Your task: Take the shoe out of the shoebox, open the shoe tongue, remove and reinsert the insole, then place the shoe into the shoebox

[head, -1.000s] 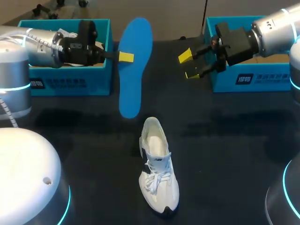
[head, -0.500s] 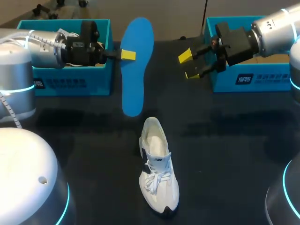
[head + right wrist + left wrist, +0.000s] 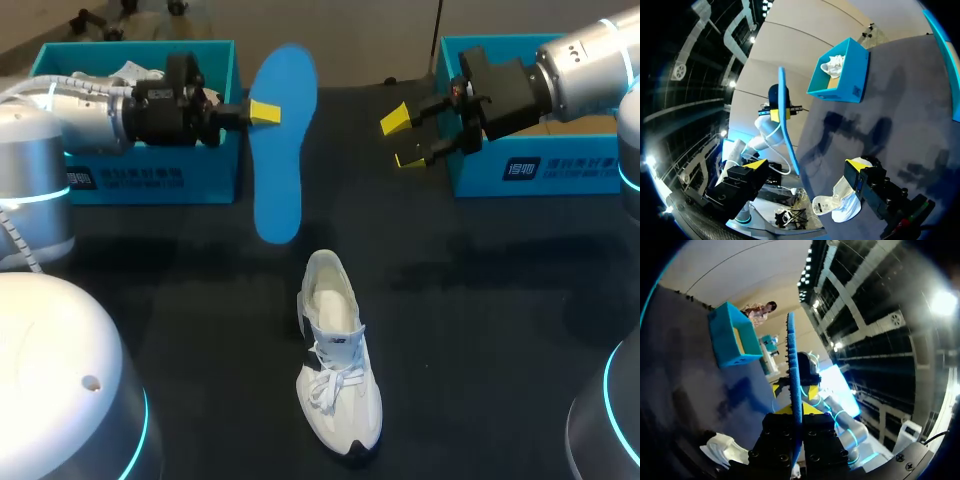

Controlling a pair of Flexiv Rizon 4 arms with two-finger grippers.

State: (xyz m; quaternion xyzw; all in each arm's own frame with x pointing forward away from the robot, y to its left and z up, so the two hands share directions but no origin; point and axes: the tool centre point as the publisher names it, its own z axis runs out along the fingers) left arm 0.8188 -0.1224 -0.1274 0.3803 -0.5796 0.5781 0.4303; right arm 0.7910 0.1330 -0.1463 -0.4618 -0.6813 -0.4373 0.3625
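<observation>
Left hand pinches the insole near its far end; its long axis runs toward the shoe heel. Right hand hangs open, empty.

We log the blue insole out of the shoe, held in the air by its side edge in the left end effector. The white shoe stands upright on the desk, laces loose and heel toward the insole. The left shoebox and right shoebox, both teal, sit open at the far corners.
</observation>
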